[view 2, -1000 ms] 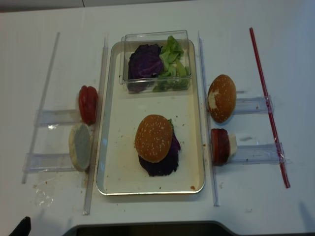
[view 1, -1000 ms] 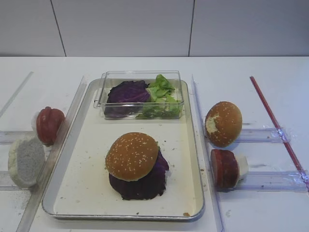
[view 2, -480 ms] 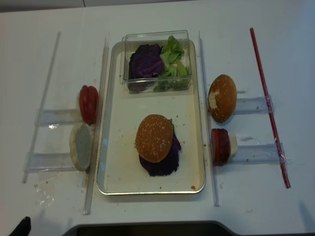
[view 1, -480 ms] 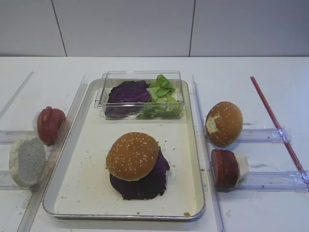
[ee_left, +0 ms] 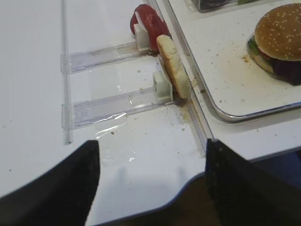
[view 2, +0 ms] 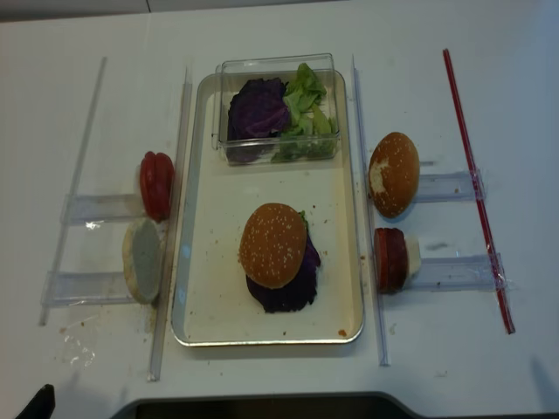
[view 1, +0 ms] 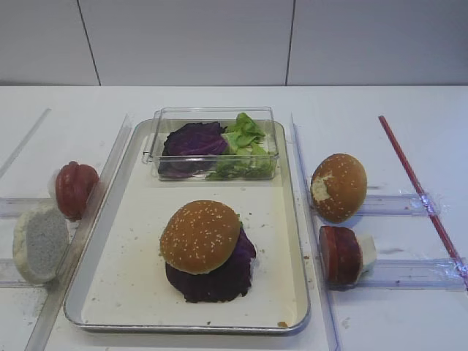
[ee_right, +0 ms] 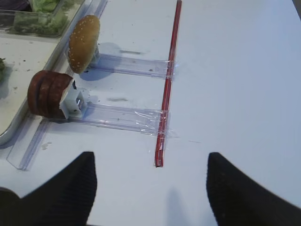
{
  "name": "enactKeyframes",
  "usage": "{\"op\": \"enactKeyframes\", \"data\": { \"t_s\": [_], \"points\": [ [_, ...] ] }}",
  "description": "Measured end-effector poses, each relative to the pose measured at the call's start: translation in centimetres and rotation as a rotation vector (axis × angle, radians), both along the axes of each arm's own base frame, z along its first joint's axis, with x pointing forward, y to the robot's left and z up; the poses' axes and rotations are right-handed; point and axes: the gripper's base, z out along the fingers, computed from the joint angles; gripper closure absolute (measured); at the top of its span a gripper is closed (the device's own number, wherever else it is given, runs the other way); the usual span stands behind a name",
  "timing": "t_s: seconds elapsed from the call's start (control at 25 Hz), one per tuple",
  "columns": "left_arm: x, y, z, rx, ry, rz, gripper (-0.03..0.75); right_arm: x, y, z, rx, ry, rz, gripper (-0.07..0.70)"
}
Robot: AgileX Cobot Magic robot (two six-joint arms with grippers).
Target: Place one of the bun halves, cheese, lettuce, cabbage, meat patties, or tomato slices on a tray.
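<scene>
The sesame bun top [view 1: 200, 235] sits on the stack at the tray [view 1: 289, 241] centre. Both hands — right hand [ee_right: 150, 186], left hand [ee_left: 151, 181] — are wide open, empty, above bare tabletop. Approach the next ingredient squarely — close gently.

A: What sits at the upper right of the frame?
B: The sesame bun top [ee_left: 280, 32] on dark purple cabbage [ee_left: 288, 71], on the tray [ee_left: 225, 89].
A: And left of the tray's rim?
B: A pale bun half [ee_left: 173, 67] standing on edge, red tomato slices [ee_left: 149, 20] above it, both against clear plastic holders [ee_left: 113, 101] on the white counter [ee_left: 33, 94]. The left gripper [ee_left: 150, 188] shows two dark fingers [ee_left: 51, 188] wide apart at the bottom
</scene>
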Motion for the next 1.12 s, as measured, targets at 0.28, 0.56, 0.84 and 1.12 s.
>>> {"op": "enactKeyframes", "data": {
  "t_s": [0.28, 0.56, 0.84, 1.12],
  "points": [
    [0.0, 0.0, 0.0, 0.0, 0.0, 0.0, 0.276, 0.0, 0.0, 0.0, 0.0, 0.0, 0.0, 0.12],
    [0.0, 0.0, 0.0, 0.0, 0.0, 0.0, 0.276, 0.0, 0.0, 0.0, 0.0, 0.0, 0.0, 0.12],
    [0.0, 0.0, 0.0, 0.0, 0.0, 0.0, 0.276, 0.0, 0.0, 0.0, 0.0, 0.0, 0.0, 0.12],
    [0.0, 0.0, 0.0, 0.0, 0.0, 0.0, 0.276, 0.0, 0.0, 0.0, 0.0, 0.0, 0.0, 0.12]
  ]
}}
